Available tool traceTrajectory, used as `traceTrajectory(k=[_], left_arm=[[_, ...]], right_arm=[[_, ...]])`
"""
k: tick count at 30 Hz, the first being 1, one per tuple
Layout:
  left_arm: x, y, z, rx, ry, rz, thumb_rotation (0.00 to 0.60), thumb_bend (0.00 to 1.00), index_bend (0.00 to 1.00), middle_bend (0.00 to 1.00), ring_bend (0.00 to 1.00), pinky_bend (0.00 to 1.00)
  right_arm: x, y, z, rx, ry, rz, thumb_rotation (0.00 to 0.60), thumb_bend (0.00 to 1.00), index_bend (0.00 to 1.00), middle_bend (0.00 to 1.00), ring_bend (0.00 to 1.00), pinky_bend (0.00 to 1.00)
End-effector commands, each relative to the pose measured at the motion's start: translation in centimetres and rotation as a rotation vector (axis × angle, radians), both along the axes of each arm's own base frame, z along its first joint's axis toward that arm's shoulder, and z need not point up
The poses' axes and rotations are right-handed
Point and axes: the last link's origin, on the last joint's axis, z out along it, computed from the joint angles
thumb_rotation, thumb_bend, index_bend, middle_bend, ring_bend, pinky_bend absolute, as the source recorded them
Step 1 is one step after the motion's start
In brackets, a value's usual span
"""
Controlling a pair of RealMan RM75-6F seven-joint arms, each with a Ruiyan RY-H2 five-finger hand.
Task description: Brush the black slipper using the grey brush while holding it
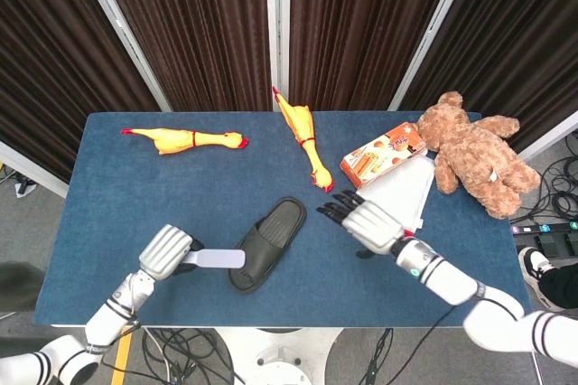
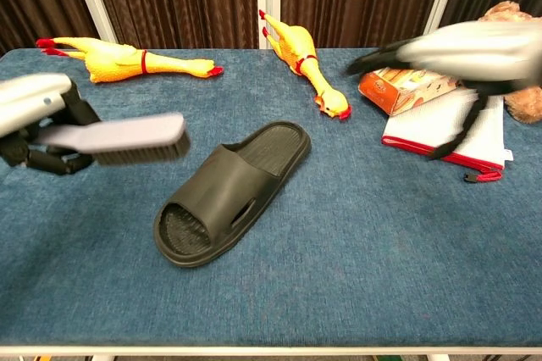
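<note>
The black slipper [image 1: 266, 244] [image 2: 232, 191] lies sole-down at the table's front middle, toe toward the near left. My left hand [image 1: 165, 252] [image 2: 38, 115] holds the grey brush [image 1: 217, 258] [image 2: 127, 138] by its handle, bristles down, the brush head just left of the slipper's toe end and above the table. My right hand [image 1: 366, 220] [image 2: 457, 49] hovers open to the right of the slipper with its fingers spread toward it, touching nothing. In the chest view that hand is blurred.
Two yellow rubber chickens [image 1: 185, 139] [image 1: 304, 139] lie at the back. An orange box [image 1: 383, 154], a white zip pouch with red trim [image 1: 397, 193] and a brown teddy bear [image 1: 474, 154] fill the right side. The blue table edge [image 1: 271, 323] runs close in front.
</note>
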Motion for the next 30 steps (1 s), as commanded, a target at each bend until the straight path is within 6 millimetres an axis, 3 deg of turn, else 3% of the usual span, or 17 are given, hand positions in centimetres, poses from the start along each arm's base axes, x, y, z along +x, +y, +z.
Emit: traceTrajectory(k=[1, 8, 15, 19, 22, 26, 30], left_arm=[[-0.1, -0.3, -0.3, -0.006, 0.008, -0.013, 0.6, 0.58, 1.0, 1.0, 1.0, 1.0], [-0.7, -0.5, -0.4, -0.007, 0.003, 0.003, 0.6, 0.58, 1.0, 1.0, 1.0, 1.0], [-0.8, -0.3, -0.4, 0.004, -0.014, 0.006, 0.6, 0.58, 1.0, 1.0, 1.0, 1.0], [-0.6, 0.2, -0.6, 0.006, -0.018, 0.004, 0.6, 0.58, 1.0, 1.0, 1.0, 1.0], [-0.4, 0.8, -1.1, 0.001, -0.033, 0.004, 0.6, 0.58, 1.0, 1.0, 1.0, 1.0], [0.0, 2.2, -2.5, 0.002, -0.051, 0.007, 0.6, 0.58, 1.0, 1.0, 1.0, 1.0], [0.5, 3.5, -4.4, 0.009, -0.049, 0.005, 0.6, 0.58, 1.0, 1.0, 1.0, 1.0]], right_arm=[[5.0, -2.6, -4.9, 0.068, 0.106, 0.089, 0.6, 0.0, 0.0, 0.02, 0.0, 0.0], [7.2, -4.7, -9.4, 0.096, 0.218, 0.109, 0.6, 0.0, 0.0, 0.0, 0.0, 0.0], [7.9, -5.9, -11.6, 0.078, 0.271, 0.106, 0.6, 0.0, 0.0, 0.02, 0.0, 0.0], [8.2, -6.2, -12.5, 0.078, 0.289, 0.098, 0.6, 0.01, 0.01, 0.09, 0.0, 0.0], [8.4, -6.3, -12.9, 0.066, 0.285, 0.099, 0.6, 0.03, 0.13, 0.17, 0.01, 0.05], [8.5, -6.3, -13.1, 0.054, 0.289, 0.117, 0.6, 0.11, 0.45, 0.33, 0.16, 0.26], [8.7, -6.2, -12.7, 0.042, 0.263, 0.124, 0.6, 0.13, 0.61, 0.44, 0.26, 0.36]])
